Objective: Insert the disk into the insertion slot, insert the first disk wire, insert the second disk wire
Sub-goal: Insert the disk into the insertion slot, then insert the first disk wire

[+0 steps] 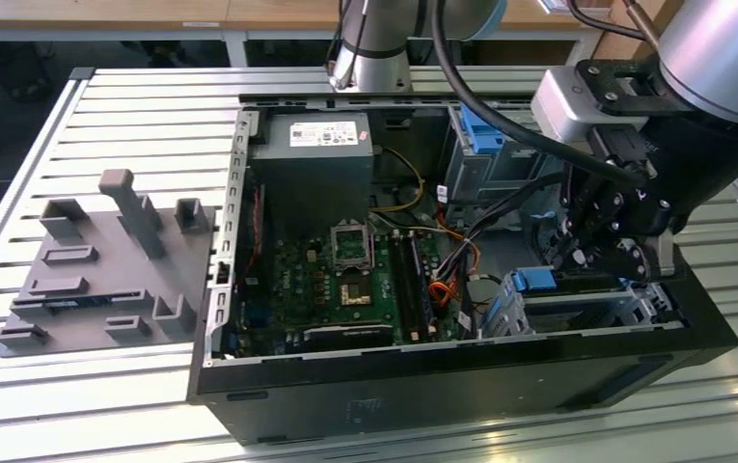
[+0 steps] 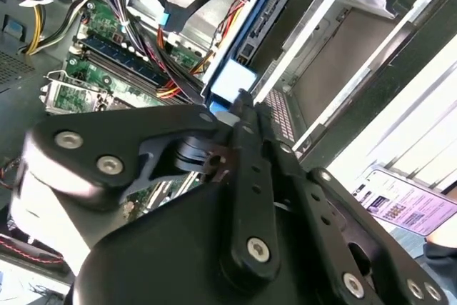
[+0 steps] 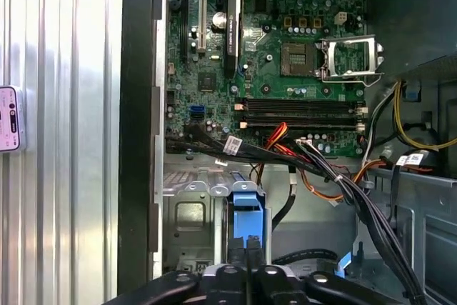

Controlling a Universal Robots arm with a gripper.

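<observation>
Exterior view, lower right of frame: your one arm has its one claw (image 1: 572, 258) down inside the open computer case (image 1: 407, 395).

Claw is drawn narrow just beside the blue caddy tab of the one disk (image 1: 538, 281). Both wrist views show the same, claw (image 2: 241, 101) beside tab (image 2: 230, 80).

The disk lies in the insertion slot (image 1: 607, 313), the perforated metal cage in the case's lower-right corner, with its blue end facing the one motherboard (image 1: 342, 280).

You can count two blue parts. The second is a bracket (image 1: 478, 125) on the grey bay at upper centre.

One black cable bundle (image 3: 357, 198) runs beside the cage (image 3: 187, 212).

One grey fixture tray (image 1: 98, 280) sits on the slatted counter (image 1: 111, 106) at left, well apart from the case.
</observation>
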